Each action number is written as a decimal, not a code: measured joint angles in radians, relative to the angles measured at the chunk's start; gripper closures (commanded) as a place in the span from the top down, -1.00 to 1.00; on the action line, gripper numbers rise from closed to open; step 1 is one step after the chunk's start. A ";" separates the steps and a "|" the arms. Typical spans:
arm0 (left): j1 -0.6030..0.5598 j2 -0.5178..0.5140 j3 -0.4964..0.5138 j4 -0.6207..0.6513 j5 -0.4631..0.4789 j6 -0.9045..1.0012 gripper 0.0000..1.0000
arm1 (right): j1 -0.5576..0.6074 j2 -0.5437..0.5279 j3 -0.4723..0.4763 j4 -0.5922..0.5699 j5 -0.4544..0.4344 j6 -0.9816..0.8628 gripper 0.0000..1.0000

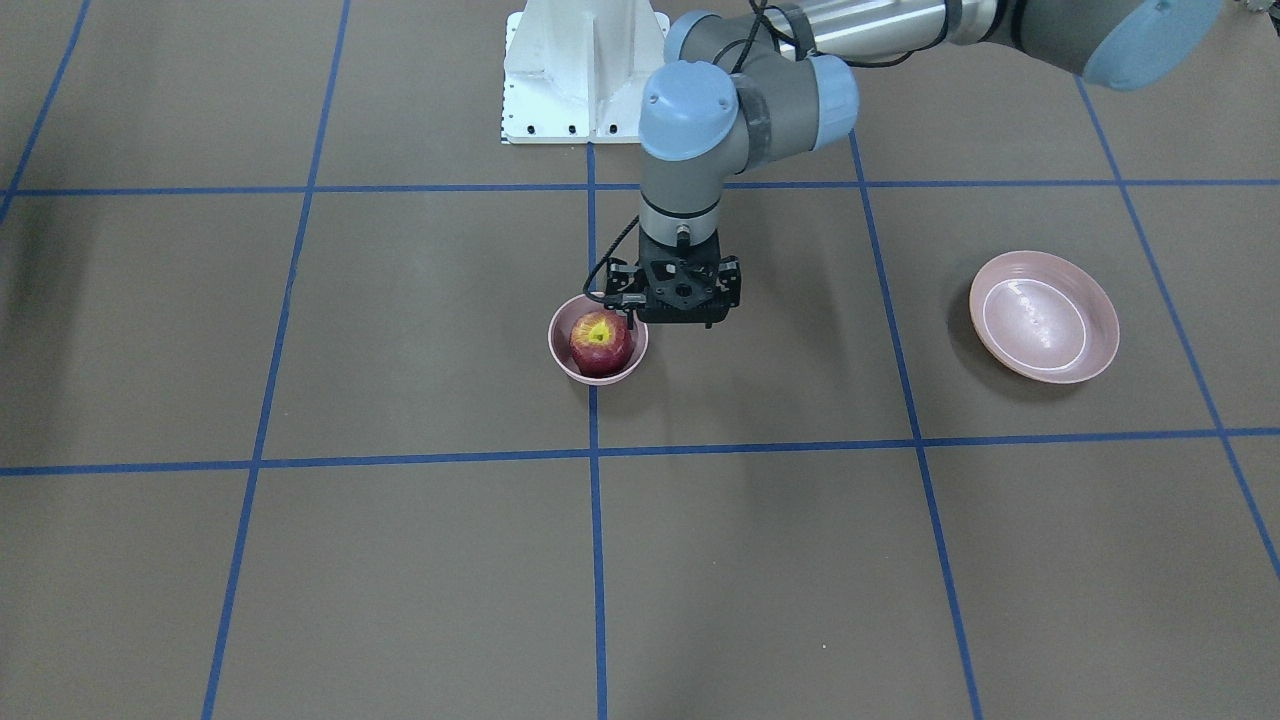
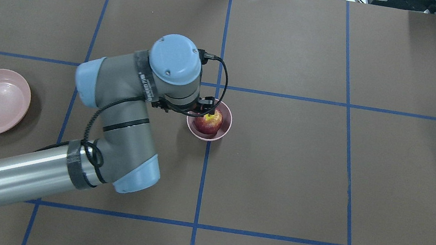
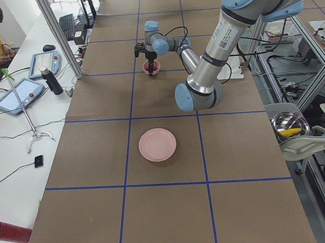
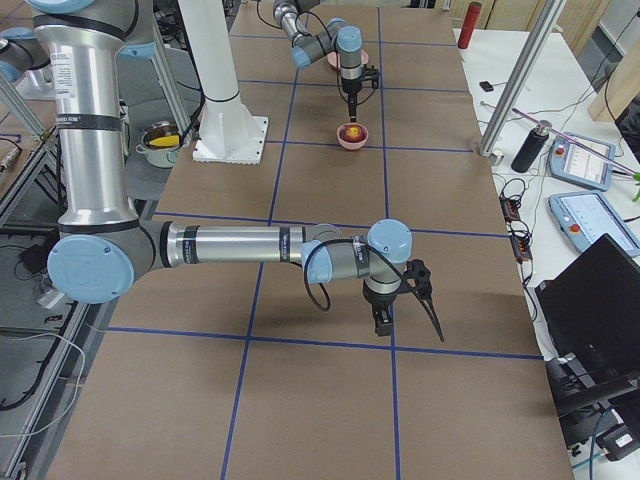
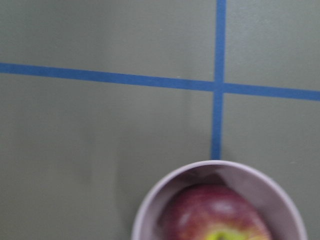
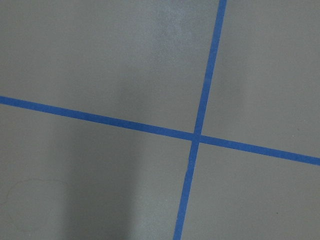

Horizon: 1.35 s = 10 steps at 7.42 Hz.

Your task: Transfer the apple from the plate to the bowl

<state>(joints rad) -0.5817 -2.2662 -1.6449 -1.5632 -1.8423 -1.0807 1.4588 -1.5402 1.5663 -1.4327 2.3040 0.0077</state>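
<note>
Front camera: the left arm comes in from the frame's upper right, folds at the wrist joints and drops its last link straight down, so the left gripper (image 1: 685, 300) points at the table (image 1: 400, 560). The apple (image 1: 600, 343) is sitting in the bowl (image 1: 558, 350), yellow stem patch up, just beside and a bit below that gripper, on the frame's left of it. The plate (image 1: 1035, 320) is well apart from the gripper, off to the frame's right. The fingers are hidden under the black mount, so I can't tell how wide they are.

Overhead: the wrist covers the gripper, and the bowl and apple poke out right next to it.

Left-side camera: the gripper hangs over the bowl, too small to read.

Right-side camera: the right arm's forearm lies level and the right gripper (image 4: 400, 300) aims down at the table, well apart from the bowl. I can't tell its opening.

Left wrist cam: bowl and apple at the bottom edge, blurry, with blue tape lines (image 5: 218, 85) above.

Right wrist cam: a tape crossing on the table
</note>
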 measured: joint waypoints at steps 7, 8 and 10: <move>-0.652 0.666 -0.111 -0.124 -0.390 0.919 0.96 | 0.000 -0.001 -0.008 0.005 0.000 0.000 1.00; -0.729 0.736 -0.094 -0.133 -0.411 0.968 0.96 | 0.001 -0.001 -0.009 0.005 0.000 -0.001 1.00; -0.841 0.799 -0.073 -0.137 -0.417 0.993 0.96 | 0.001 -0.001 -0.008 0.005 0.000 -0.001 1.00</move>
<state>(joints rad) -1.4231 -1.4674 -1.7182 -1.7001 -2.2589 -0.0873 1.4603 -1.5416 1.5587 -1.4281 2.3041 0.0071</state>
